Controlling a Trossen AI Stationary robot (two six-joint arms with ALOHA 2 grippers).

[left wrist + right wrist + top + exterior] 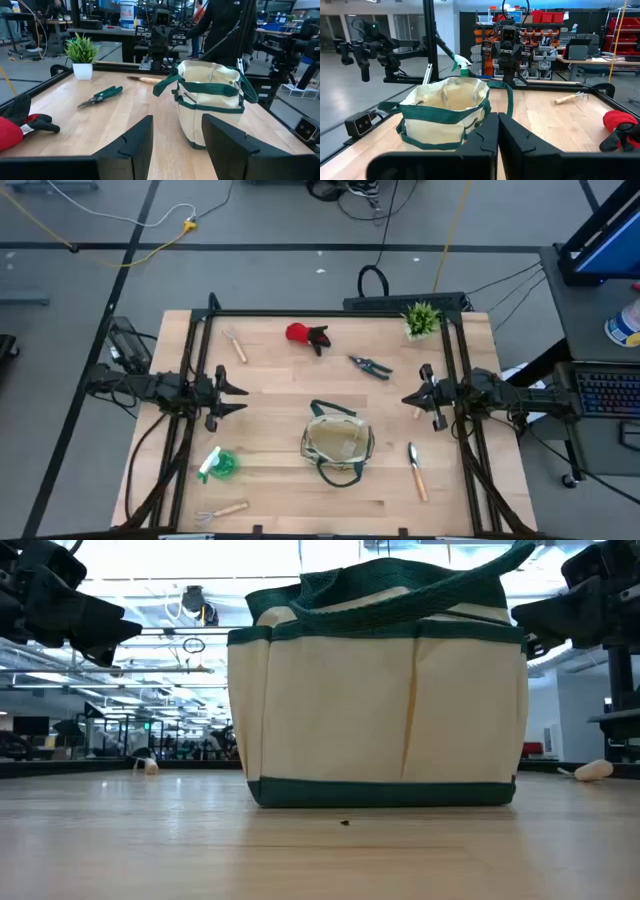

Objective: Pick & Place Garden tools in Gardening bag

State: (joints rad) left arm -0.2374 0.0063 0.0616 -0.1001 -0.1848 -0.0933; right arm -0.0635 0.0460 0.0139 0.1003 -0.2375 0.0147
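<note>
From above, the gardening bag (338, 444) stands open-mouthed near the middle of the wooden bench (270, 380), its loop handles flopped outward, with nothing yet visible inside. Tools lie scattered round it: the red-black glove (304, 335) and pruning shears (371, 366) on the far side, a wooden-handled rake (236, 343) toward the far left, the green spray bottle (217, 465) and a wooden-handled fork (221, 511) at the near left, the trowel (415, 468) just right of the bag. A potted plant (421, 320) sits in the far right corner. The left gripper (232, 395) and right gripper (412, 399) hover at opposite edges, both empty.

At bench level, the bag (380, 705) fills the frame, its fabric walls upright but soft; it looks liable to slide or fold if nudged.

The left wrist camera shows that arm's jaws partly open on nothing, aimed across the bench at the bag (210, 100), with the shears (100, 96) and glove (20, 125) near.

The right wrist camera shows its jaws closed together, holding nothing, facing the bag (445, 115); the rake (570, 98) lies beyond.

The wooden handles look the surest, stiffest places to grip; the glove is limp and should pinch anywhere; the bottle, probably smooth and rounded, suits a grasp at its neck; the shears' thin metal lies flat and may prove awkward.
</note>
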